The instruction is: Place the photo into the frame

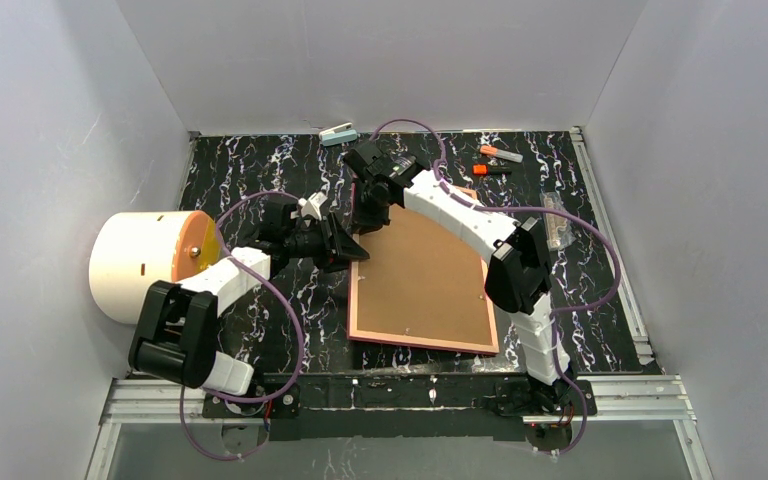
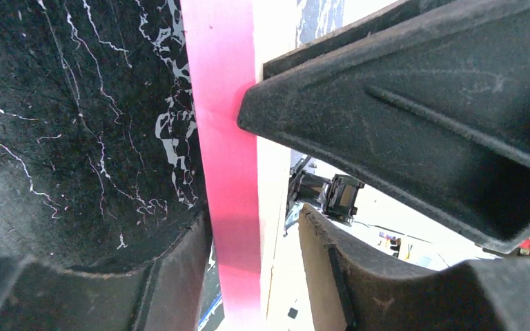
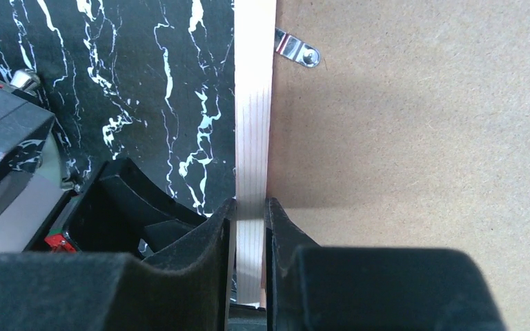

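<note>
frame between right gripper jaws

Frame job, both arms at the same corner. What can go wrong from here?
The right pincer is clamped on only the thin rail of the frame; lifting from one corner may twist it or let it slip.
The left pincer straddles the same rail close by, not closed; the two could collide.
The backing board sits in the frame under a metal tab, and the photo is not in view, so nothing can go in yet.
</note>
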Robot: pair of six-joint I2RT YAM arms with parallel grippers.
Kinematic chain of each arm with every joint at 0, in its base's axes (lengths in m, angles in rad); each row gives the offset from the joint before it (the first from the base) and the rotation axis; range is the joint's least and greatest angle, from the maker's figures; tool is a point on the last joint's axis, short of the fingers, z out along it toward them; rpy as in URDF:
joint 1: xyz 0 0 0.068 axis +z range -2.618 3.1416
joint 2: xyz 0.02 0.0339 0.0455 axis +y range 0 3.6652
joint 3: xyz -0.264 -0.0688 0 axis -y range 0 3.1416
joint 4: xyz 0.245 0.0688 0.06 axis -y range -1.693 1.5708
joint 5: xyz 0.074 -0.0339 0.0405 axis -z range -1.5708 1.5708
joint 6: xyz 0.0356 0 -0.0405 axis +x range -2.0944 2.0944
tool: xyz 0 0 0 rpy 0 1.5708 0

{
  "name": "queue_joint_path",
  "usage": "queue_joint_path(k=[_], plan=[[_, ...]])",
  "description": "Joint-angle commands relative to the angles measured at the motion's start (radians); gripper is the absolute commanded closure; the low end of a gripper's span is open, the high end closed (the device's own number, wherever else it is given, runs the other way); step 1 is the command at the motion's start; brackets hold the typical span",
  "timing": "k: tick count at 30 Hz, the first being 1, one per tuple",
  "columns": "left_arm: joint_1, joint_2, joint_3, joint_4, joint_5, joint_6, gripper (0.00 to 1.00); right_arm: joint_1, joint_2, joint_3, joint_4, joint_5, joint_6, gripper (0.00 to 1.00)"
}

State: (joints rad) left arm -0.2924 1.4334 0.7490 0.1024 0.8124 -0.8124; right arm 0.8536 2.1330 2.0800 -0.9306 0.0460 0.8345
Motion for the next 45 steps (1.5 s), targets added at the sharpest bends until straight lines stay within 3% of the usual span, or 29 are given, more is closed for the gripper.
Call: queue_joint_path(k=[1,7,12,22,28,34,40,45], plan=[[0.002,0.005,-0.02,0.069,0.059,-0.058,0.56,0.001,-0.076,0.006,0.074,-0.073,0.025,0.93],[0.002,0.009,-0.048,0.134,0.056,-0.127,0.75,-0.003,-0.093,-0.023,0.097,-0.075,0.037,0.87],[0.002,-0.001,-0.047,0.141,0.054,-0.134,0.85,-0.013,-0.11,-0.025,0.033,0.054,0.074,0.6],[0.003,-0.002,0.041,0.034,0.051,-0.061,1.0,-0.055,-0.293,-0.155,0.104,0.228,0.085,0.28],[0.005,-0.007,0.153,-0.112,0.023,0.089,1.0,-0.118,-0.434,-0.36,0.232,0.18,0.016,0.27],[0.011,0.014,0.327,-0.304,-0.029,0.242,1.0,-0.227,-0.58,-0.62,0.396,-0.016,-0.123,0.37],[0.013,0.04,0.485,-0.41,-0.067,0.334,1.0,-0.286,-0.638,-0.738,0.544,-0.287,-0.288,0.43],[0.013,0.089,0.658,-0.579,-0.126,0.438,1.0,-0.289,-0.647,-0.782,0.603,-0.398,-0.288,0.46]])
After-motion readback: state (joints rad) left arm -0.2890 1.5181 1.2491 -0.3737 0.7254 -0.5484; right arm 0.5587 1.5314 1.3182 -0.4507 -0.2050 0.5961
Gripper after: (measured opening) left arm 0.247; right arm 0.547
